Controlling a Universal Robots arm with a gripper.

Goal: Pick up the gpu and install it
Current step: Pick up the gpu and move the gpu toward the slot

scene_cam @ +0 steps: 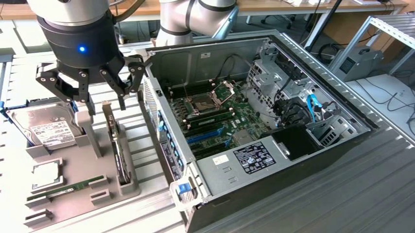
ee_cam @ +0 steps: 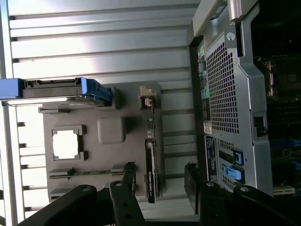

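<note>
The gpu (scene_cam: 117, 145) stands on its long edge in a slot of the grey holder tray (scene_cam: 71, 165), a thin dark card with its metal bracket end toward the back. My gripper (scene_cam: 102, 102) hovers open just above the card's upper end, one finger on each side of it, holding nothing. In the wrist view the gpu (ee_cam: 150, 157) shows edge-on as a narrow black strip, and the gripper (ee_cam: 159, 183) straddles its line with both fingers (ee_cam: 126, 188) apart from it. The open computer case (scene_cam: 259, 121) lies to the exterior view's right with its motherboard (scene_cam: 214, 121) exposed.
On the tray also rest a silver hard drive with a white label (scene_cam: 48, 128), a square processor chip (scene_cam: 44, 174) and a slim green memory stick (scene_cam: 65, 188). The case's perforated rear wall (ee_cam: 225, 103) stands close beside the tray. The ribbed metal table (scene_cam: 363, 194) extends around.
</note>
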